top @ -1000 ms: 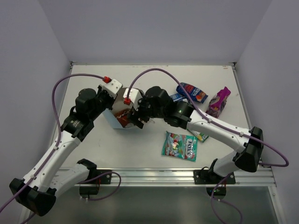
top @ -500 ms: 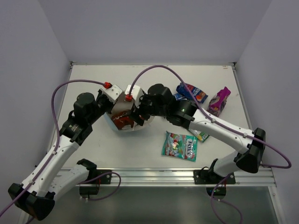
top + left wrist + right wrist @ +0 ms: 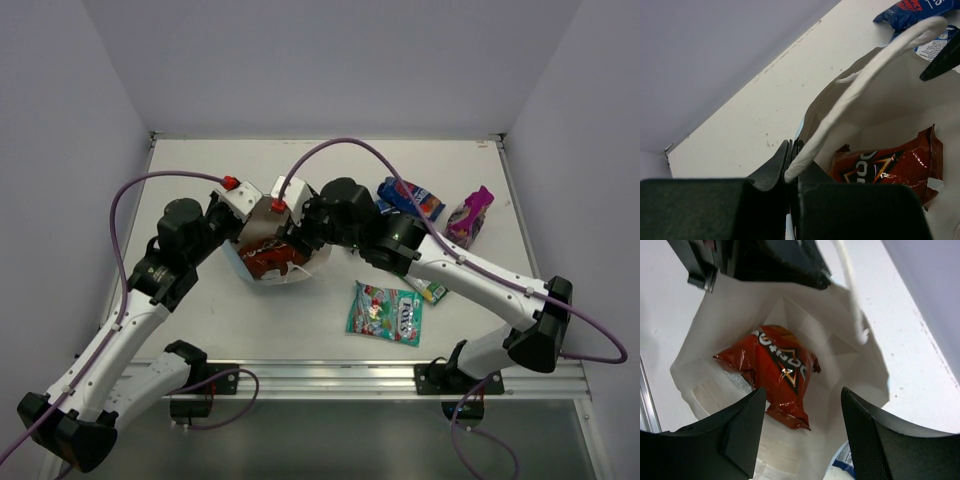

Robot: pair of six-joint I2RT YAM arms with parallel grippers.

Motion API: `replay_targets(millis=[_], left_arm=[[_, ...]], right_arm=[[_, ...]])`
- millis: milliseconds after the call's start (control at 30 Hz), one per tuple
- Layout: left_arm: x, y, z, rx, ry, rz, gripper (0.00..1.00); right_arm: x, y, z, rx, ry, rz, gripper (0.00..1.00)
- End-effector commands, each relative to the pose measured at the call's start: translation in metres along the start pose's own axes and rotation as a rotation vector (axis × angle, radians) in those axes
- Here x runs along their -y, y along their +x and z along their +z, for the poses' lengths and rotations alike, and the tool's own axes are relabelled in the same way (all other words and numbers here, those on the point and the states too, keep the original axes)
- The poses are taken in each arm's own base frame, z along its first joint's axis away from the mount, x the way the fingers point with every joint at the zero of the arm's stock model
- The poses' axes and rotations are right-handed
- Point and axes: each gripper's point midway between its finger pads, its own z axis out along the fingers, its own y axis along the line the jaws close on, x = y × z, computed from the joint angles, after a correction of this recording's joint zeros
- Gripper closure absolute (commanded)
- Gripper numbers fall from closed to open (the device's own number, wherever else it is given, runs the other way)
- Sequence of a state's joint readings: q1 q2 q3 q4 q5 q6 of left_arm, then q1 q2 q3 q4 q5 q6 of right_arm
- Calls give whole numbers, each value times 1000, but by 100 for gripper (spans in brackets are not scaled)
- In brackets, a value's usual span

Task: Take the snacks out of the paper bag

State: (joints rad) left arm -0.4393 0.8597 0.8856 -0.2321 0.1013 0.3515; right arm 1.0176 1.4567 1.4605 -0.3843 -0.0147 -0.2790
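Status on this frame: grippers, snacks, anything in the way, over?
Left gripper shut on paper bag rim. Right gripper open at bag mouth. Doritos packet inside, ungripped. Nothing blocking it.

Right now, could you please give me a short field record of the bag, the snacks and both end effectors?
Paper bag: mouth open, white inside showing
Inside bag: Doritos packet
Out on table: teal packet, magenta-purple packet, dark blue packet
Left end effector: shut on the bag's rim by a handle
Right end effector: open at the bag mouth, holding nothing
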Motion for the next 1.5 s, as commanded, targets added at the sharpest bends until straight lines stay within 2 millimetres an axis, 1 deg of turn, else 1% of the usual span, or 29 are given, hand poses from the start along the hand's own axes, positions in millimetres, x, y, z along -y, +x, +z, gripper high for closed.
replay_targets(millis=[0,67,100,133,200,233,300,333,367,433,500,533,633,767,800,867,900,1000,1033,1067,1100,1167,1200,1233,1267,1300,1333,1367,1467], left_arm=[[-9,-21,1,74,-30,-3,100],[-8,-19,4,67,-28,-15,100],[-7,-19,6,66,-21,-15,100],[-7,-17,8,57,-15,-16,100],[-6,-18,9,58,-9,-16,100],[-5,-18,9,60,-4,-17,100],[-5,-19,9,64,-3,-20,100],[-4,-19,8,67,1,-20,100],[-3,-19,8,66,4,-20,100],[-1,-21,6,72,13,-19,100],[-1,-22,5,74,19,-18,100],[0,-20,5,68,20,-19,100],[5,-20,4,72,43,-25,100],[9,-19,4,76,62,-38,100],[10,-19,4,76,68,-38,100],[12,-19,5,77,75,-40,100],[12,-20,5,80,78,-41,100],[14,-19,6,76,90,-45,100],[15,-18,6,71,93,-46,100],[16,-17,6,70,96,-48,100],[16,-17,6,68,97,-49,100],[17,-14,5,59,98,-50,100],[16,-12,5,51,95,-51,100],[16,-11,5,46,92,-53,100],[16,-9,5,42,89,-52,100],[15,-8,4,40,83,-52,100],[15,-9,4,41,80,-58,100],[15,-8,3,39,78,-61,100],[14,-3,3,21,64,-75,100]], right_arm=[[-10,21,14,-43,-23,-17,36],[-22,38,19,-91,-48,-20,36],[-33,46,24,-111,-67,-34,36],[-40,57,26,-134,-80,-45,34],[-48,63,31,-136,-97,-69,33],[-53,73,36,-153,-107,-80,32],[-50,77,41,-156,-91,-105,30],[-49,84,46,-171,-82,-116,27],[-44,87,48,-181,-59,-143,25],[-40,91,54,-188,-39,-158,21],[-39,96,61,-207,-31,-170,21],[-38,93,61,-206,-30,-170,21],[-39,95,67,-204,-31,-180,18],[-40,104,77,-221,-34,-204,17],[-41,110,82,-235,-37,-207,17],[-42,111,86,-234,-35,-209,17],[-42,115,90,-241,-35,-211,17],[-36,116,97,-236,1,-211,23],[-35,118,100,-237,10,-212,28],[-31,114,102,-219,32,-212,30],[-28,113,103,-212,43,-213,38],[-24,108,101,-190,61,-218,50],[-23,104,99,-180,67,-218,59],[-22,101,98,-171,72,-218,64],[-19,92,92,-148,79,-215,68],[-18,87,89,-134,82,-214,79],[-17,81,85,-124,85,-213,88],[-16,72,78,-109,87,-205,99],[-15,51,64,-53,83,-176,100]])
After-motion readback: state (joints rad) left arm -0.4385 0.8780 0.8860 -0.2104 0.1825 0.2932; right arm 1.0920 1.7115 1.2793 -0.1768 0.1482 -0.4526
